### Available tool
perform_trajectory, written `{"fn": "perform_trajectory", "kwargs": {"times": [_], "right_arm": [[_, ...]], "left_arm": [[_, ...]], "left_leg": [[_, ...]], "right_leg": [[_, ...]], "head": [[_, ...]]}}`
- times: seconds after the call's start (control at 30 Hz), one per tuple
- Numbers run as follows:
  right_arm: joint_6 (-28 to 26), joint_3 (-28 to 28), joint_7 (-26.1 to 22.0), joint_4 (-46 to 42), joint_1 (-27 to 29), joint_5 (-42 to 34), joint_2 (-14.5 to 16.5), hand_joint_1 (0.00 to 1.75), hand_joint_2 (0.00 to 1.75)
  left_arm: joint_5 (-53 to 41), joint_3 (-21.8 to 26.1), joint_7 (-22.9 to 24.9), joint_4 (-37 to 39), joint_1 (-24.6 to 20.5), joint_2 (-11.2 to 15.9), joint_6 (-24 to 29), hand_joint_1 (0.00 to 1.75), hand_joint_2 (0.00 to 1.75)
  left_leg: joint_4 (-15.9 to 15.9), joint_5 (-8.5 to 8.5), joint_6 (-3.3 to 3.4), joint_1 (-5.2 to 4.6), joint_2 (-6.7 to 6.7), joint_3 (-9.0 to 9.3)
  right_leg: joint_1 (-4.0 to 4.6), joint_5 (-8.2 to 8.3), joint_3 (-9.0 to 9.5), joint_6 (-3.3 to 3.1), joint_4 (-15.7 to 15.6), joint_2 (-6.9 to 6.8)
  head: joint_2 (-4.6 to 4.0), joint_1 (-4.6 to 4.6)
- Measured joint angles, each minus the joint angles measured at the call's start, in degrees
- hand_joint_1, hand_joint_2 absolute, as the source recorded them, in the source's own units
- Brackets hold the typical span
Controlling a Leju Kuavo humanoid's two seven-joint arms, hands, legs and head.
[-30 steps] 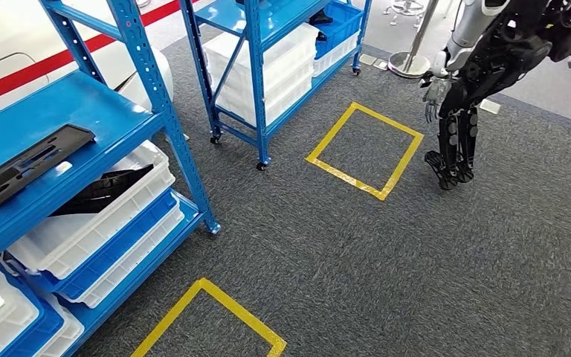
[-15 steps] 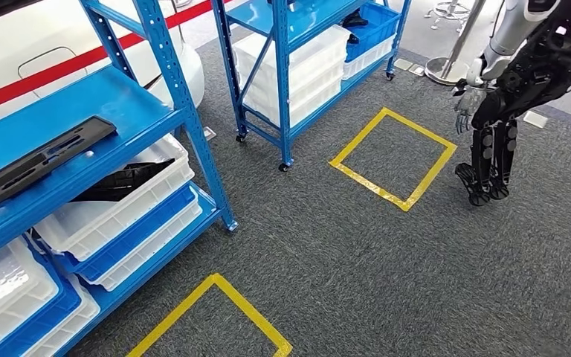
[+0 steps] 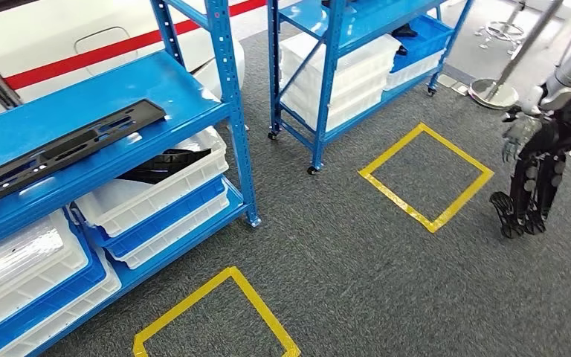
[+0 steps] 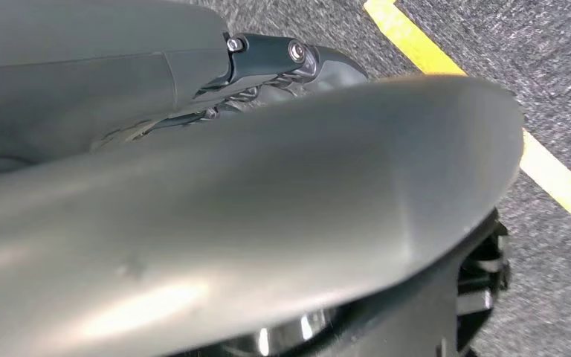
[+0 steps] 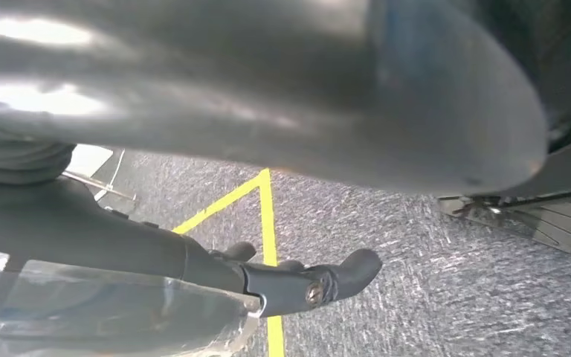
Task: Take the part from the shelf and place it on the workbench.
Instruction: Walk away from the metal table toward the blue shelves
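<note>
1 long black part [image 3: 63, 152] is lying flat on the upper blue deck of the near shelf [image 3: 227, 82], running along the deck with its far end close to the front upright. Under that deck, white bins [image 3: 152, 195] are sitting stacked on blue trays, and 1 of them is holding another dark piece [image 3: 165, 163]. A 2nd blue shelf [image 3: 331, 71] is standing farther back on castors, also carrying white bins and a blue tray.

2 yellow tape squares are showing on the grey carpet: 1 [image 3: 426, 177] lying in front of the 2nd shelf and 1 [image 3: 215, 316] lying just in front of the near shelf. Another humanoid robot [image 3: 539, 160] is standing at the right, well apart from both shelves, with a chrome post base [image 3: 493, 93] behind it. A white surface with a red stripe [image 3: 82, 56] is running behind the near shelf.

The left hand [image 4: 282, 63] is hanging over the carpet beside a yellow tape line, with its dark fingers tucked behind the grey cover, so I cannot tell how it is set. The right hand [image 5: 297, 282] is hanging over the carpet too, its dark fingers extended and apart, holding nothing.
</note>
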Motion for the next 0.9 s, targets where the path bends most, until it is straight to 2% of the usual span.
{"fn": "perform_trajectory", "kwargs": {"times": [0.03,0.07,0.1,0.13,0.17,0.2,0.23,0.27,0.3,0.37,0.43,0.5,0.53,0.57,0.6,0.63,0.67,0.73,0.77,0.8,0.87,0.9], "right_arm": [[0.0,0.0,0.0,0.0,0.1,0.0,0.0,0.0,0.0],[0.0,0.0,0.0,0.0,0.2,0.1,-0.1,0.0,0.0],[0.0,0.0,-0.1,0.0,0.3,0.1,-0.1,0.0,0.0],[0.0,0.0,-0.1,0.0,0.3,0.2,-0.1,0.0,0.0],[0.0,0.0,-0.1,0.0,0.4,0.2,-0.2,0.0,0.0],[0.0,0.0,-0.1,0.0,0.4,0.2,-0.2,0.0,0.0],[0.1,0.0,-0.2,0.0,0.3,0.2,-0.1,0.0,0.0],[0.1,0.0,-0.2,0.0,0.3,0.2,-0.1,0.0,0.0],[0.1,0.0,-0.2,0.1,0.2,0.2,0.0,0.0,0.0],[0.2,0.0,-0.2,0.1,0.0,0.3,0.0,0.0,0.0],[0.2,0.0,-0.2,0.1,0.0,0.4,0.0,0.0,0.0],[0.3,0.0,-0.1,0.0,0.1,0.5,0.0,0.0,0.0],[0.3,0.0,-0.1,0.0,0.2,0.5,0.0,0.0,0.0],[0.3,0.0,-0.1,0.0,0.3,0.5,0.0,0.0,0.0],[0.3,0.0,-0.1,0.0,0.3,0.5,0.0,0.0,0.0],[0.3,0.0,0.0,0.0,0.3,0.5,0.0,0.0,0.0],[0.3,0.0,-0.1,0.0,0.2,0.6,0.1,0.0,0.0],[0.4,0.0,-0.1,0.0,0.1,0.7,0.3,0.0,0.0],[0.5,0.0,-0.2,0.0,0.1,0.7,0.4,0.0,0.0],[0.5,0.0,-0.2,0.0,0.1,0.7,0.6,0.0,0.0],[0.6,0.0,-0.3,0.0,0.0,0.8,0.7,0.0,0.0],[0.6,0.0,-0.3,0.0,-0.1,0.8,0.7,0.0,0.0]], "left_arm": [[-0.1,0.0,0.1,0.0,0.0,0.0,0.0,0.0,0.0],[-0.2,0.0,0.1,0.0,0.0,-0.1,0.0,0.0,0.0],[-0.2,0.0,0.2,0.0,0.0,-0.1,0.0,0.0,0.0],[-0.3,0.0,0.3,0.0,0.1,-0.1,0.0,0.0,0.0],[-0.3,0.0,0.3,0.0,0.1,-0.1,0.0,0.0,0.0],[-0.3,0.0,0.3,0.0,0.1,-0.1,0.0,0.0,0.0],[-0.3,0.0,0.3,0.0,0.1,0.0,0.0,0.0,0.0],[-0.3,0.0,0.3,0.0,0.1,0.0,-0.1,0.0,0.0],[-0.3,0.0,0.4,0.0,0.1,0.0,-0.1,0.0,0.0],[-0.3,0.0,0.5,0.0,0.2,0.1,-0.1,0.0,0.0],[-0.4,0.0,0.6,0.0,0.2,0.2,-0.1,0.0,0.0],[-0.5,0.0,0.7,0.0,0.1,0.3,-0.1,0.0,0.0],[-0.5,0.0,0.7,0.0,0.1,0.3,-0.1,0.0,0.0],[-0.5,0.0,0.7,0.0,0.0,0.3,-0.1,0.0,0.0],[-0.5,0.0,0.7,0.0,0.1,0.3,-0.2,0.0,0.0],[-0.6,0.0,0.7,0.0,0.1,0.3,-0.2,0.0,0.0],[-0.6,0.0,0.7,0.0,0.2,0.3,-0.2,0.0,0.0],[-0.8,0.1,0.9,-0.1,0.1,0.5,-0.1,0.0,0.0],[-0.8,0.2,0.9,-0.1,-0.1,0.6,0.0,0.0,0.0],[-0.8,0.3,0.9,-0.2,-0.2,0.7,-0.1,0.0,0.0],[-0.9,0.4,1.0,-0.2,-0.3,0.8,-0.2,0.0,0.0],[-0.9,0.4,1.0,-0.2,-0.2,0.8,-0.2,0.0,0.0]], "left_leg": [[0.0,0.02,0.02,-0.03,-0.66,-0.03],[0.1,0.0,0.0,-0.04,-1.37,-0.01],[0.1,-0.04,-0.07,0.0,-2.08,0.03],[0.2,-0.12,-0.22,0.09,-2.78,0.11],[0.4,-0.28,-0.46,0.21,-3.46,0.17],[0.6,-0.49,-0.83,0.25,-4.03,0.2],[1.0,-0.79,-1.24,0.25,-4.51,0.16],[1.3,-1.03,-1.61,0.22,-4.86,0.04],[1.4,-1.17,-1.9,0.19,-5.14,-0.09],[1.7,-1.29,-2.21,0.42,-5.51,-0.37],[3.9,-2.72,-2.66,0.62,-3.82,-1.37],[10.5,-6.32,-3.23,0.7,-1.06,-4.62],[14.7,-8.14,-3.43,0.76,-0.34,-6.83],[18.0,-9.22,-3.49,0.78,-0.03,-8.66],[19.5,-9.18,-3.4,0.77,0.07,-9.59],[18.4,-7.95,-3.13,0.73,0.12,-9.23],[14.9,-5.85,-2.63,0.59,0.42,-7.59],[6.5,-2.27,-1.13,-0.12,2.63,-3.34],[3.8,-1.49,-0.54,-0.53,3.62,-2.0],[2.6,-1.38,-0.17,-0.87,4.22,-1.5],[2.0,-1.28,0.12,-1.11,3.29,-1.41],[1.4,-0.88,0.19,-0.91,2.7,-1.01]], "right_leg": [[-0.17,-1.16,-1.85,0.02,3.4,0.54],[-0.34,-1.58,-3.14,0.29,5.5,0.73],[-0.51,-1.06,-3.48,0.79,5.5,0.8],[-0.75,0.42,-2.64,1.49,3.2,0.91],[-1.11,2.41,-0.93,2.26,-0.9,1.28],[-1.32,4.01,0.65,2.69,-4.5,1.91],[-1.47,5.13,1.87,2.75,-7.4,2.57],[-1.5,5.54,2.51,2.44,-8.8,3.06],[-1.34,5.46,2.58,1.88,-8.8,3.22],[-1.4,5.56,2.84,1.07,-8.9,2.63],[-1.51,5.67,2.94,0.52,-9.0,1.86],[-1.3,5.55,2.94,0.09,-9.0,0.92],[-1.13,5.45,2.91,-0.06,-9.0,0.32],[-0.97,5.36,2.89,-0.19,-9.0,-0.27],[-0.81,5.27,2.91,-0.31,-9.0,-0.84],[-0.63,5.18,3.0,-0.42,-9.0,-1.33],[-0.42,5.08,3.17,-0.55,-9.0,-1.78],[-0.06,4.84,3.56,-0.68,-9.1,-2.62],[0.03,4.72,3.68,-0.62,-9.2,-3.06],[0.01,4.61,3.76,-0.48,-9.3,-3.53],[0.07,4.53,4.12,-0.07,-9.7,-4.63],[0.14,4.41,4.26,0.14,-9.6,-4.53]], "head": [[0.0,0.15],[0.0,0.19],[0.0,0.22],[0.0,0.25],[0.0,0.24],[0.0,0.34],[0.0,0.37],[0.0,0.39],[0.0,0.38],[0.0,0.26],[0.0,0.03],[0.0,-0.27],[0.0,-0.33],[0.0,-0.33],[0.0,-0.34],[0.0,-0.35],[0.0,-0.35],[0.0,-0.26],[0.0,-0.24],[0.0,-0.21],[0.0,-0.26],[-0.01,-0.2]]}}
